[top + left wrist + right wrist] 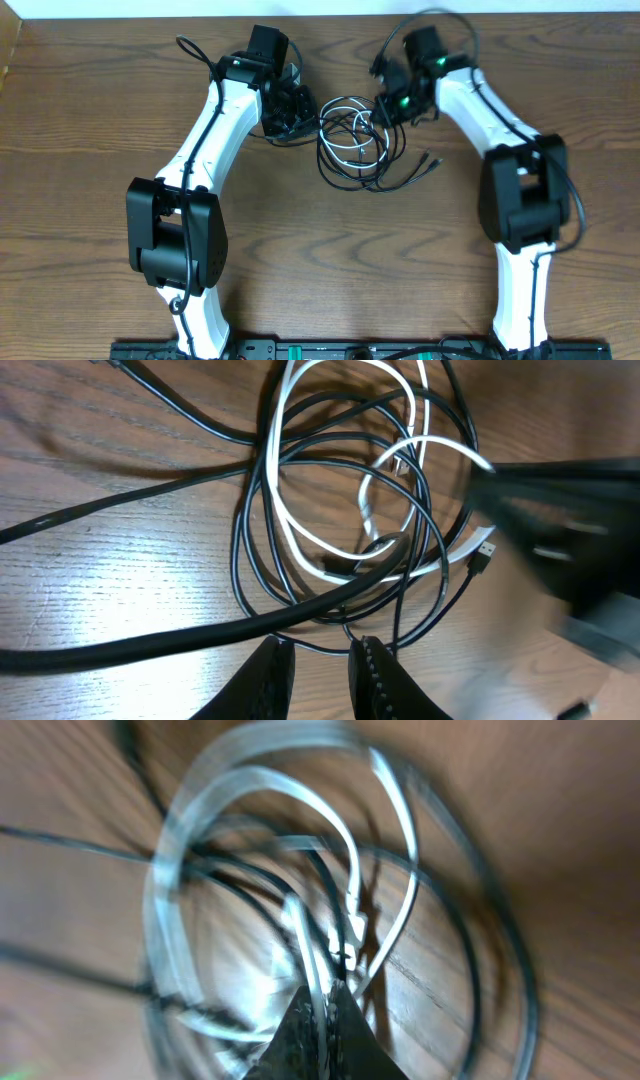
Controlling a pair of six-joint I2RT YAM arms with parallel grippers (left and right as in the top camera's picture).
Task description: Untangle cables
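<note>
A brown wooden table (300, 250) with dark wavy grain fills the view. Beyond the table's far edge runs a pale strip (150, 8); along its near edge lies a black rail (330, 351) with small green parts.

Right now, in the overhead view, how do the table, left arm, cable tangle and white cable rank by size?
1. table
2. left arm
3. cable tangle
4. white cable, one strand within that tangle

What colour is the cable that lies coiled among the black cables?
The cable is white; the left wrist view shows it best.
</note>
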